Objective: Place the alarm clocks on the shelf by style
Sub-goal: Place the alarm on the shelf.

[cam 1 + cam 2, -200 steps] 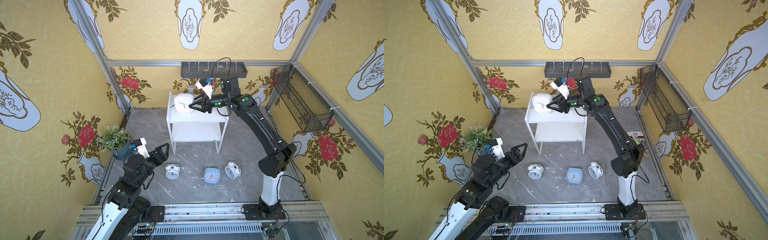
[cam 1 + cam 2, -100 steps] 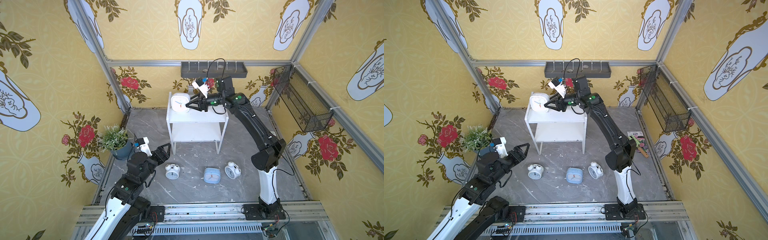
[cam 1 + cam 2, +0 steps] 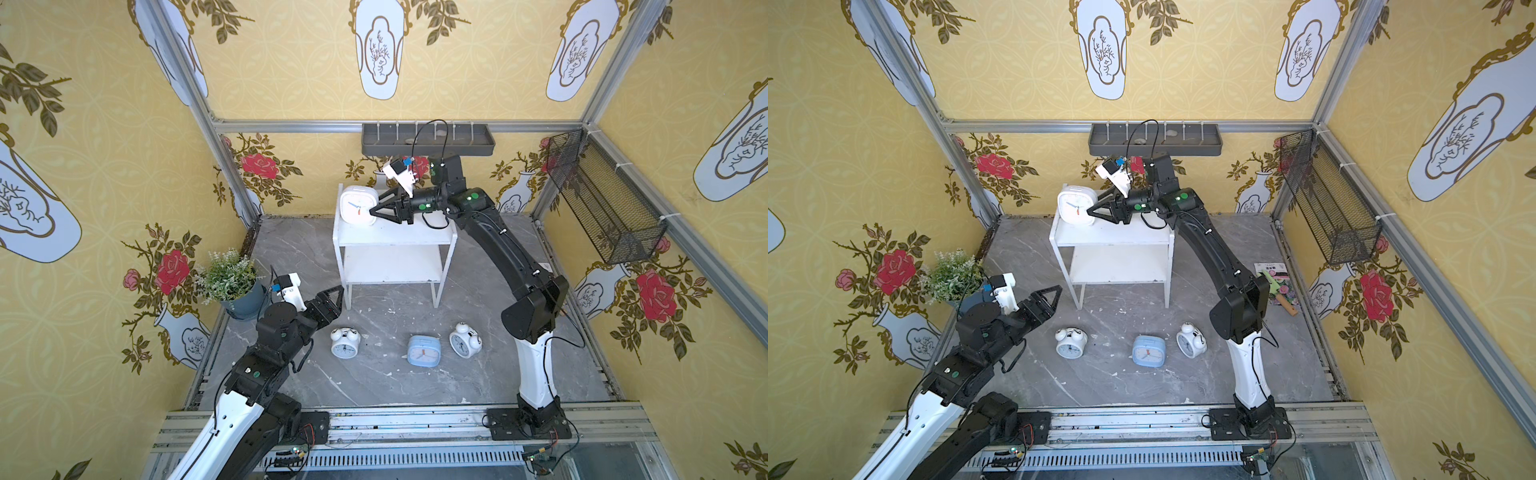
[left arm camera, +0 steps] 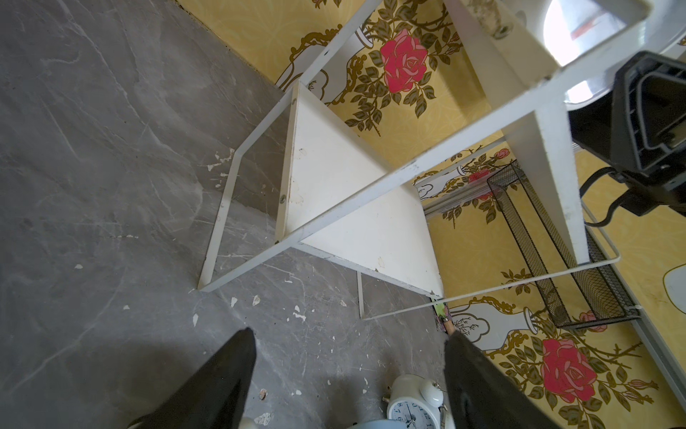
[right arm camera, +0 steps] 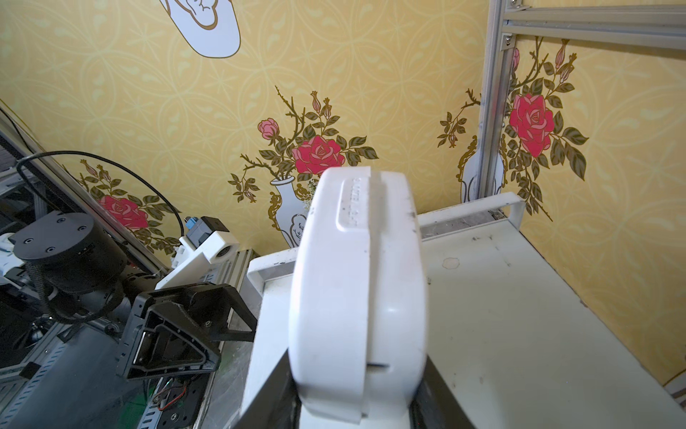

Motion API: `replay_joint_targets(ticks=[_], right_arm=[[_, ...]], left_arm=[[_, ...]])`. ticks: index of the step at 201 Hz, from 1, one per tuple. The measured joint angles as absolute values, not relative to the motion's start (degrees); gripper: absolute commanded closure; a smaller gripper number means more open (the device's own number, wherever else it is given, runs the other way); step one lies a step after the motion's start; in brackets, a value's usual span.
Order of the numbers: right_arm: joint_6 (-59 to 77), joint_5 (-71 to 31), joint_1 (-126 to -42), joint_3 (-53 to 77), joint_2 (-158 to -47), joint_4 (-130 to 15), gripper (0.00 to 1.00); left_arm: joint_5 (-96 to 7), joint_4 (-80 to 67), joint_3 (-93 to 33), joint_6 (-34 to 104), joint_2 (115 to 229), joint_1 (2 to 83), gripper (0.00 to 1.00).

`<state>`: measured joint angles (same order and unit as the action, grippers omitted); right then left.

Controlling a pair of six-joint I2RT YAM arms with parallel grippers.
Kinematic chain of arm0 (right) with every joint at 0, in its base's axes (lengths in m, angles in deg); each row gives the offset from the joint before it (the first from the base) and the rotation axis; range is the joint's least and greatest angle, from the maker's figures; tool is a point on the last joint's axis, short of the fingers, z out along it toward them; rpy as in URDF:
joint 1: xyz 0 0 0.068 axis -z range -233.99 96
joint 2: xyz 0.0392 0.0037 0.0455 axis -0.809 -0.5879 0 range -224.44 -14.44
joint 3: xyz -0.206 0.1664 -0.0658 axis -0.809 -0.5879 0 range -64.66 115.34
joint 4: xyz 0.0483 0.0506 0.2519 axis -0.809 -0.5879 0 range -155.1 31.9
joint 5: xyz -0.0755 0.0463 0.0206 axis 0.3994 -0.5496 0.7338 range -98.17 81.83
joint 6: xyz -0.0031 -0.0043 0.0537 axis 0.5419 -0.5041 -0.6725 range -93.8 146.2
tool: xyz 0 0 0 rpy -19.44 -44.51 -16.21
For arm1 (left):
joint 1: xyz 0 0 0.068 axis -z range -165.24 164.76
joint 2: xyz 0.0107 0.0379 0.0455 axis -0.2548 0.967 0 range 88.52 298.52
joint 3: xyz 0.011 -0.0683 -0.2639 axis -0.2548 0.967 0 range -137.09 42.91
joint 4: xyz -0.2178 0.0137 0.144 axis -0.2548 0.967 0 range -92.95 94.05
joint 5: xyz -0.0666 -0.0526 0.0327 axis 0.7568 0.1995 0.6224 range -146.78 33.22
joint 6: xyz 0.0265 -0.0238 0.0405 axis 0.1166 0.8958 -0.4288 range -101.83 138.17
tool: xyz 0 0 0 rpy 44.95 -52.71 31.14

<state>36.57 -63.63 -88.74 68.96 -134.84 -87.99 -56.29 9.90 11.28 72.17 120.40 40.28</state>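
The white rounded-square alarm clock (image 3: 356, 205) (image 3: 1075, 205) stands on edge at the left end of the shelf's top board (image 3: 399, 237) (image 3: 1117, 237). My right gripper (image 3: 376, 204) (image 3: 1094, 204) is shut on it, a finger on each side. The right wrist view shows the clock's narrow side over the board (image 5: 501, 297). Two round twin-bell clocks (image 3: 345, 343) (image 3: 464, 340) and the light blue square clock (image 3: 424, 350) lie on the floor. My left gripper (image 3: 336, 297) (image 4: 350, 332) hangs open and holds nothing, above the floor near one twin-bell clock (image 4: 412, 401).
A potted plant (image 3: 230, 278) stands by the left wall next to my left arm. A grey wall tray (image 3: 428, 139) hangs behind the shelf, and a black mesh basket (image 3: 602, 203) on the right wall. A printed packet (image 3: 1277, 282) lies by the right arm's elbow.
My right gripper has carried the white square clock leftward along the top board. My left gripper has moved a little forward toward the shelf's front leg.
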Motion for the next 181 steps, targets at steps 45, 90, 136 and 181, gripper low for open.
replay_joint_targets(ticks=[45,90,136,181], right_arm=[[36.5,-61.29,-88.5,68.46,-134.6,-88.1,0.46],[36.22,-60.09,-88.41,68.22,-134.33,-87.99,0.45],[36.28,-59.91,-88.67,68.17,-134.33,-88.01,0.51],[36.68,-59.19,-88.95,68.11,-134.33,-88.01,0.54]], left_arm=[[-55.45,9.5,11.76,72.23,119.97,40.28,0.17],[-55.02,9.44,12.67,72.3,119.31,38.67,0.18],[-55.0,9.46,13.18,72.25,118.52,38.25,0.18],[-55.08,9.5,13.46,72.19,117.85,37.62,0.18]])
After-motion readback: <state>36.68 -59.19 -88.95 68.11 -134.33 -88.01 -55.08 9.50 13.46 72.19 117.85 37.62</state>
